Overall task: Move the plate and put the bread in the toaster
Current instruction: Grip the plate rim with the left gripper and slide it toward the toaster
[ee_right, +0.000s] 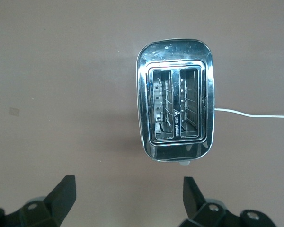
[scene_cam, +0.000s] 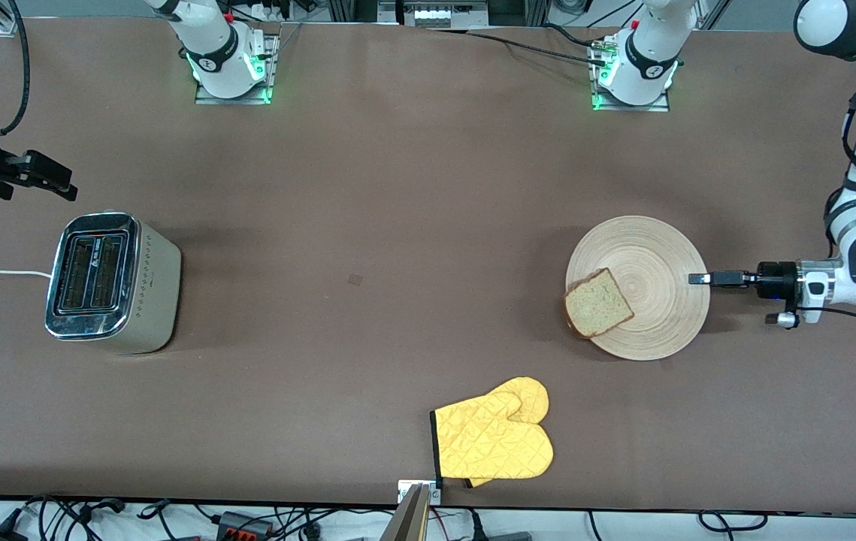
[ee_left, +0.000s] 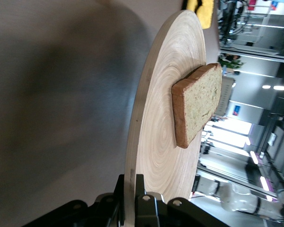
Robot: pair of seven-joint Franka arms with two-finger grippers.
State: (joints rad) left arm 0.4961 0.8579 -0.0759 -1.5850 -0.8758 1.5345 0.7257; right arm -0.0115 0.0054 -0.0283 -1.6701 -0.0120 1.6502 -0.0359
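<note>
Left gripper (scene_cam: 696,279) fingers pinch the plate (scene_cam: 649,300) rim at its three o'clock edge — bread (scene_cam: 597,303) lies toward nine o'clock, toaster (scene_cam: 110,281) far that way under the right gripper (scene_cam: 59,184), fingers wide.

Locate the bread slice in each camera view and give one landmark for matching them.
Front view: the square pale brown bread slice lies on the round light wooden plate, overhanging the rim facing the right arm's end.
Left wrist view: the slice lies on the plate.
Right wrist view: not in it.
Shared landmark: the plate; the left claw is shut on its rim.
</note>
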